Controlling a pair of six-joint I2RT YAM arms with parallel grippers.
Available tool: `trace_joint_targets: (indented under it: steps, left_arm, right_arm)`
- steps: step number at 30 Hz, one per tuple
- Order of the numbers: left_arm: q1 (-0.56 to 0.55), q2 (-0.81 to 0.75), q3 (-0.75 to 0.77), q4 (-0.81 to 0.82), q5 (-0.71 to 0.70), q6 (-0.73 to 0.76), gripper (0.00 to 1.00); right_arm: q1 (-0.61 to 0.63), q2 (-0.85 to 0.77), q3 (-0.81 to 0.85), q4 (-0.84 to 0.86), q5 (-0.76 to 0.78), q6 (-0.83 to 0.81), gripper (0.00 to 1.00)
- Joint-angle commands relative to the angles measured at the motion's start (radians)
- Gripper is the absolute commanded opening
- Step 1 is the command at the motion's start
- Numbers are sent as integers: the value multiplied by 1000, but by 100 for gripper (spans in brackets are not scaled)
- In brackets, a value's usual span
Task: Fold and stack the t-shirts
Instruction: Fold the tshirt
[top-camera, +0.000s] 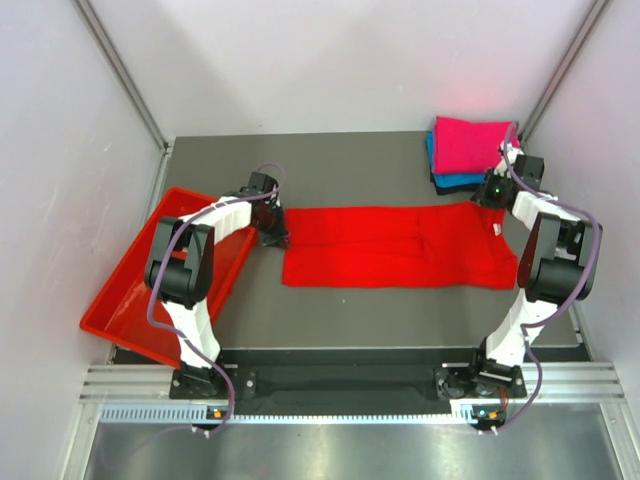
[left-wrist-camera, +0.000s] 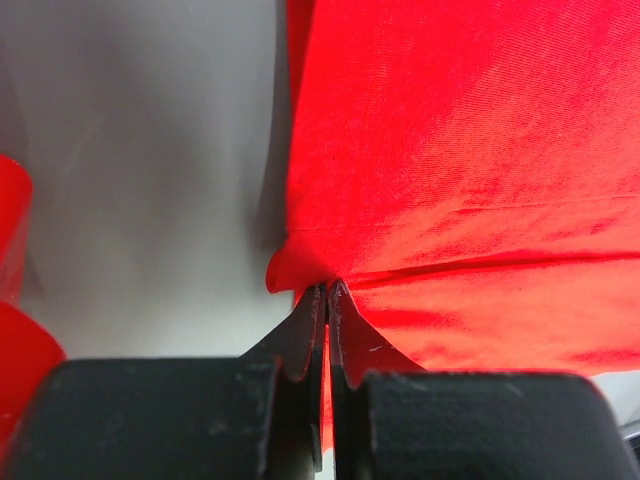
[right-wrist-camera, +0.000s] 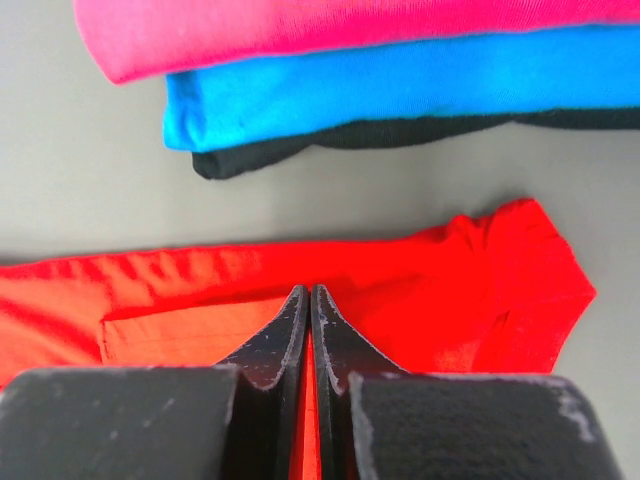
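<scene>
Left gripper (left-wrist-camera: 327, 290) and right gripper (right-wrist-camera: 304, 292) seemingly pinch red t-shirt (top-camera: 395, 245) ends.

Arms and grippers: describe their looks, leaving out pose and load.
The left arm and right arm both have white shells, black joints and a looping purple cable. A green light glows near the right wrist. The left gripper and right gripper are black, tapering to thin tips.

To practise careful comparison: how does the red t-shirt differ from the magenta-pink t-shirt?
The red t-shirt lies spread long across the table; the magenta-pink t-shirt is folded compact. The red t-shirt rests on the table, its edge pinched by the left end effector; the magenta-pink t-shirt tops the teal-blue t-shirt and black t-shirt, ungripped. Both are plain cloth.
</scene>
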Motion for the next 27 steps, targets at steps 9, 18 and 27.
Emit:
trace_joint_targets:
  steps: [9, 18, 27]
  left_arm:
    - [3, -65, -23, -22, -76, -11, 0]
    - [3, -70, -31, -22, -85, -17, 0]
    - [3, -64, -35, -22, -90, -20, 0]
  right_arm:
    - [-2, -55, -26, 157, -16, 24, 0]
    - [-2, -58, -28, 212, -41, 44, 0]
    - [-1, -32, -25, 252, -68, 56, 0]
